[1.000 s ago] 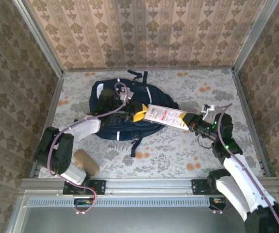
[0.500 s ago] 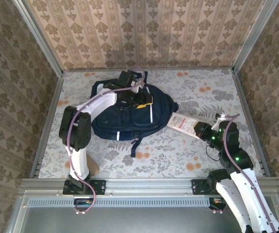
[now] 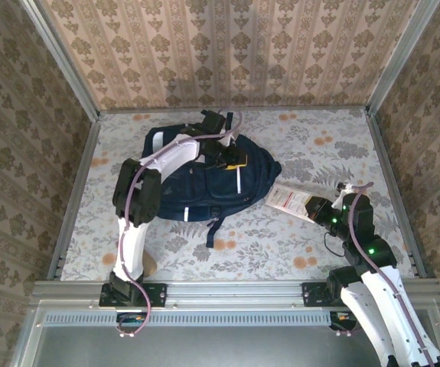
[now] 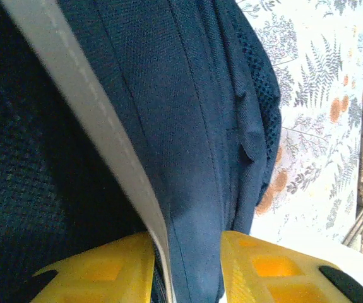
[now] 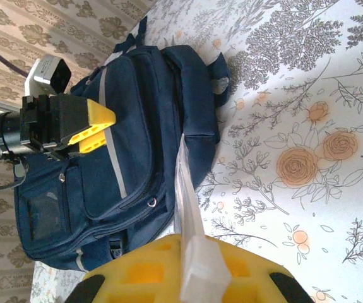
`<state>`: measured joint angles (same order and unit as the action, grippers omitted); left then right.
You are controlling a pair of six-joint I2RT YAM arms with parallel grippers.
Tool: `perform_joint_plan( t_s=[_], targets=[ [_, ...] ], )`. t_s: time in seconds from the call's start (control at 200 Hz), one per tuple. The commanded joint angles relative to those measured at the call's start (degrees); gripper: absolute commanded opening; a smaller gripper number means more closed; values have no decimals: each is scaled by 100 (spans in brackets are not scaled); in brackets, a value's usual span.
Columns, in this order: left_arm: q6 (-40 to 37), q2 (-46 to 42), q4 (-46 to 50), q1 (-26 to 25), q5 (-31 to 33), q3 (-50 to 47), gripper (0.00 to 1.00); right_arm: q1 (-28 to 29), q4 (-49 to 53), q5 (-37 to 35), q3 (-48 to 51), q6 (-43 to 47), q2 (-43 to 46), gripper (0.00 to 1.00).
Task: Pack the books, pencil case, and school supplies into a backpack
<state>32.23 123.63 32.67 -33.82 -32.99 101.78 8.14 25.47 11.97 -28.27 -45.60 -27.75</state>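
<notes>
Left fingers (image 4: 105, 271) pinch backpack (image 3: 197, 187) fabric; right fingers (image 5: 137, 273) clamp long white packet (image 3: 287, 197). Likely best: lift fabric, gape opening, feed packet edge-first.

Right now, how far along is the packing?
Done: unconfirmed, the backpack's inside is hidden. In hand: left gripper pinches a fold of its fabric near the top; right gripper is shut on the long white packet, outside the bag on its right. Left: get that packet in, and probably the tan item at the table's near-left edge.
</notes>
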Motion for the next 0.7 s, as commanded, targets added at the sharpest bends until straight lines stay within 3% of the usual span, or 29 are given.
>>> perform_joint_plan(
  t_s=[0.0,0.055,0.215,0.425,0.595,0.695],
  targets=[
    [-114,286,339,-79,139,350,31,33,-327,17,80,-78,24,0],
    [-166,422,468,-89,194,499,26,36,-328,17,94,-80,32,0],
    [-608,591,1117,-168,239,1067,0,24,-27,-311,-167,143,60,0],
    [-1571,-213,2300,-230,105,1927,0,38,461,-1217,-940,515,25,0],
    [-2154,-1103,3164,-192,28,2372,0,56,327,-970,-1448,670,-25,0],
    [-2339,-1781,3192,-63,-20,2031,0,56,158,-673,-1444,688,28,0]
  ],
)
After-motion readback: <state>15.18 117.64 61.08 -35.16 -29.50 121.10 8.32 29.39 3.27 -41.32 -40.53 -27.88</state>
